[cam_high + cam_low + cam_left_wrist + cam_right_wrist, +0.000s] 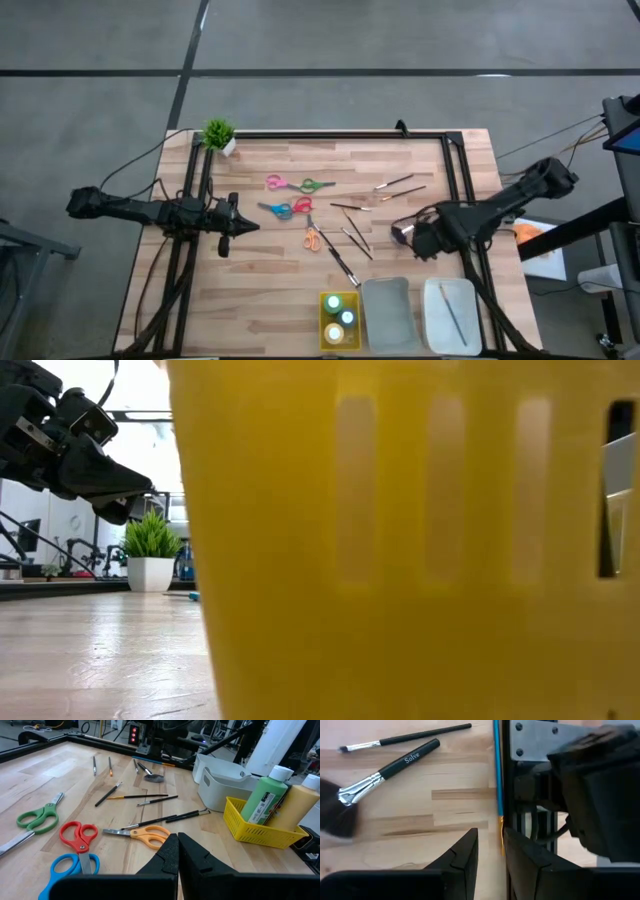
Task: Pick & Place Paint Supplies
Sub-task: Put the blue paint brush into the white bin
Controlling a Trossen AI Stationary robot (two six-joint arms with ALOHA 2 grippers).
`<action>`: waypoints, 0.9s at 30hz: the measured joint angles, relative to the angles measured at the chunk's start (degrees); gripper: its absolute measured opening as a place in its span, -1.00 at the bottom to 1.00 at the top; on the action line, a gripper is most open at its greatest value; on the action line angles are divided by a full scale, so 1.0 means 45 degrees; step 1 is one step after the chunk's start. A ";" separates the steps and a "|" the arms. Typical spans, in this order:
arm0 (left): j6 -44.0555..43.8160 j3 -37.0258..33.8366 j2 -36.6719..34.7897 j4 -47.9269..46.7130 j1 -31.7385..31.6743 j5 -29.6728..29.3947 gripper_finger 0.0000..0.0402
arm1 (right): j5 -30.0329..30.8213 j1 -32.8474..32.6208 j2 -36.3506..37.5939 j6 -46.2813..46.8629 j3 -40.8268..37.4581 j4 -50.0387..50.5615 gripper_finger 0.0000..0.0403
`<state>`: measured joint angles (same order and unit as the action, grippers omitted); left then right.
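My right gripper [490, 860] hovers over the table's right part [415, 238], partly open above a thin blue-handled brush [496, 765]. Beneath it lies the stubby dark brush [395, 766], beside a thin brush [405, 739]. Five pairs of scissors [300, 184] [285, 209] [315, 238] and more thin brushes [355, 232] lie flat mid-table. Paint bottles [262, 797] stand in the yellow tray [340, 320]. My left gripper [177, 855] waits shut at the table's left [235, 225], above the wood. My right gripper holds nothing between its two fingers. The fingers come from above, pointing steeply down, and are above the table, not on the brush. The blue handle lies on the table, along the table's right rail.
A grey tray [388, 312] and a white tray [440, 325] holding one brush [455, 310] stand at the near edge beside the yellow tray, which fills the low view [400, 540]. A small potted plant [218, 135] stands at the far left corner. A black rail [458, 170] frames the table.
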<state>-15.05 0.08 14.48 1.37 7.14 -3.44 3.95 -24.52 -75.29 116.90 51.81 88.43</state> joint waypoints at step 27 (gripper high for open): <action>0.0000 0.0000 -0.0005 0.0000 0.0001 0.0000 -1.00 | -0.2901 0.3052 -0.4485 -1.4068 -0.0403 -0.0575 -0.55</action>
<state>-15.05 0.08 14.46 1.37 7.15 -3.44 -9.10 -10.79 -95.47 53.59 50.00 85.84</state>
